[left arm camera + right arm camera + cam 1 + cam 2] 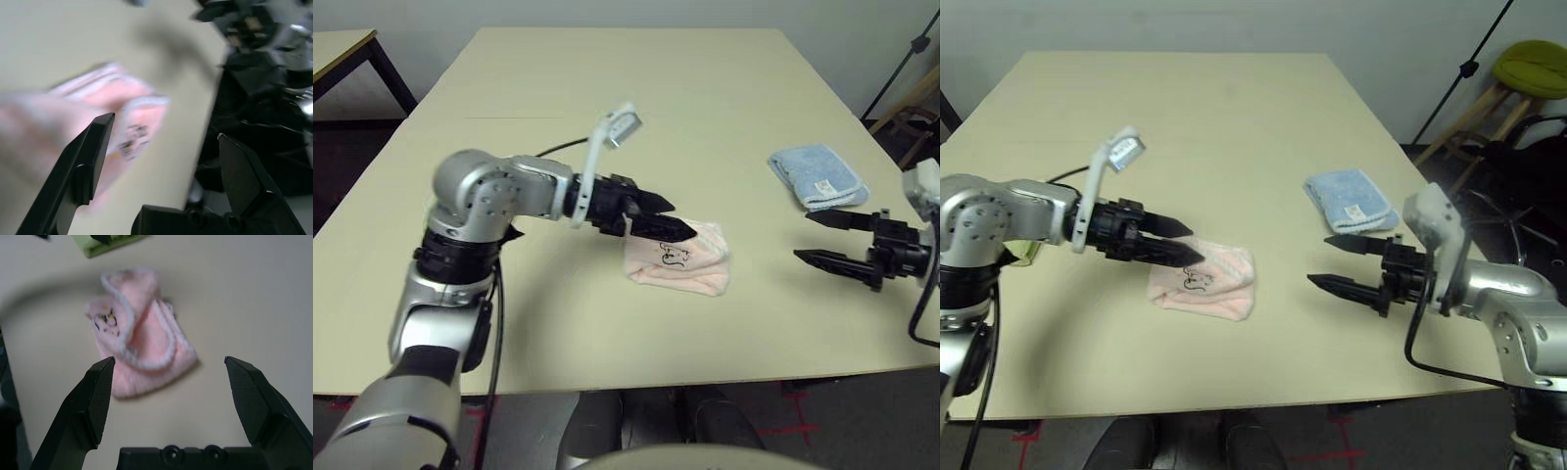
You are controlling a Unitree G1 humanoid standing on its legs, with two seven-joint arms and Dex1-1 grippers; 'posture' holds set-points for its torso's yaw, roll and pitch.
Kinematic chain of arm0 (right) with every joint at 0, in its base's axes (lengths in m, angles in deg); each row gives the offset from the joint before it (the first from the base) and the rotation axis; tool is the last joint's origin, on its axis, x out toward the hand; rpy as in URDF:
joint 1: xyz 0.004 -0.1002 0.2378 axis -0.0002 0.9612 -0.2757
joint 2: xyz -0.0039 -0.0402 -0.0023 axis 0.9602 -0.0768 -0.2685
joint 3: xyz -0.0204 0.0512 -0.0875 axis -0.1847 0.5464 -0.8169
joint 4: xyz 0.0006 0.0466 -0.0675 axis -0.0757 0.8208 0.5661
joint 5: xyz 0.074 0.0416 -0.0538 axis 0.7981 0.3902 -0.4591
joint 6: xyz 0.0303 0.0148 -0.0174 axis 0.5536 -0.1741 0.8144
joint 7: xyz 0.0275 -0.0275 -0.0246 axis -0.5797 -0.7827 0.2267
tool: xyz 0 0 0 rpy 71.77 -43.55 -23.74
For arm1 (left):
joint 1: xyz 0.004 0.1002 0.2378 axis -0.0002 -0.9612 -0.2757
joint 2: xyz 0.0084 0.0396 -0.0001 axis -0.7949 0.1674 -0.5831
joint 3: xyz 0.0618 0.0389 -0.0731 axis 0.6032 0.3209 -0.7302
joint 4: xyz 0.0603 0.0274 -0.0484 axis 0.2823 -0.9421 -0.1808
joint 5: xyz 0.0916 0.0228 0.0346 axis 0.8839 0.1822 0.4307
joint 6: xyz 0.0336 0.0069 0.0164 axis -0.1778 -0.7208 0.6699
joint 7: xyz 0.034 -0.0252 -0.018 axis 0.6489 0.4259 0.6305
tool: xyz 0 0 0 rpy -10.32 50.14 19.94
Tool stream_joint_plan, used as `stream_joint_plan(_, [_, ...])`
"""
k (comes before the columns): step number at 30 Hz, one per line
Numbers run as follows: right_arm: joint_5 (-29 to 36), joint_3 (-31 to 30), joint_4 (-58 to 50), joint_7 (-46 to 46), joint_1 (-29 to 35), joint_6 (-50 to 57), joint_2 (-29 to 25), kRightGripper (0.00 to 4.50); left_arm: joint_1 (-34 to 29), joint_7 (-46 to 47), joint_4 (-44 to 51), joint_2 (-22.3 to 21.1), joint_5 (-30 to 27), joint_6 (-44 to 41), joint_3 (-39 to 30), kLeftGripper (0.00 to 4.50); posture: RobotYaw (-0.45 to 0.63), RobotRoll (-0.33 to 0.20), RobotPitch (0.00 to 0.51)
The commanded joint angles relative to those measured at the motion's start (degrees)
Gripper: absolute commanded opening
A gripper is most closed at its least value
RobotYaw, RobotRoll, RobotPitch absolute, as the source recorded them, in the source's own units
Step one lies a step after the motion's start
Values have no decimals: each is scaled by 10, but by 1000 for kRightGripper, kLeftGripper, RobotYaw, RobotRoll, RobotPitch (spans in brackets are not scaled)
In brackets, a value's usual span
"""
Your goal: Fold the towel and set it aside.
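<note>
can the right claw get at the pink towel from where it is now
Probably yes. The right claw hangs open just off the pink towel, pointing toward it, with bare table between them. The left claw, open too, hovers over the towel's far end, so the near end looks free.

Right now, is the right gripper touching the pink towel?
Apart. In the right eye view the right gripper, fingers open, sits to the right of the towel with bare table between them; the right wrist view shows the same gap.
</note>
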Motion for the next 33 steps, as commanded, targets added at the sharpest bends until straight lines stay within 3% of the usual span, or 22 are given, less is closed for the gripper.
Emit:
stream_joint_plan(1, [-39, -68, -11, -16, -34, -20, 28, 4500, -35, -11, -8, -11, 41, 64, 12, 4450, 94, 0, 103])
stream_joint_plan(7, [-119, -170, 65, -11, -137, -81, 89, 4500, -140, -132, -11, -18, 87, 291, -10, 4450, 101, 0, 102])
stream_joint_plan(15, [-162, -233, 127, 39, -210, -120, 122, 4500, -189, -185, 1, -68, 86, 322, -41, 4450, 142, 0, 97])
stream_joint_plan(27, [-229, -278, 173, 34, -209, -169, 165, 4500, -232, -204, 0, -90, 93, 353, -73, 4450, 168, 0, 84])
stream_joint_plan(30, [-245, -284, 196, 22, -213, -178, 185, 3903, -231, -199, 2, -87, 91, 350, -76, 4500, 175, 0, 82])
stream_joint_plan(33, [-249, -279, 214, 10, -217, -178, 201, 2720, -232, -195, 6, -85, 88, 346, -79, 4500, 175, 0, 82])
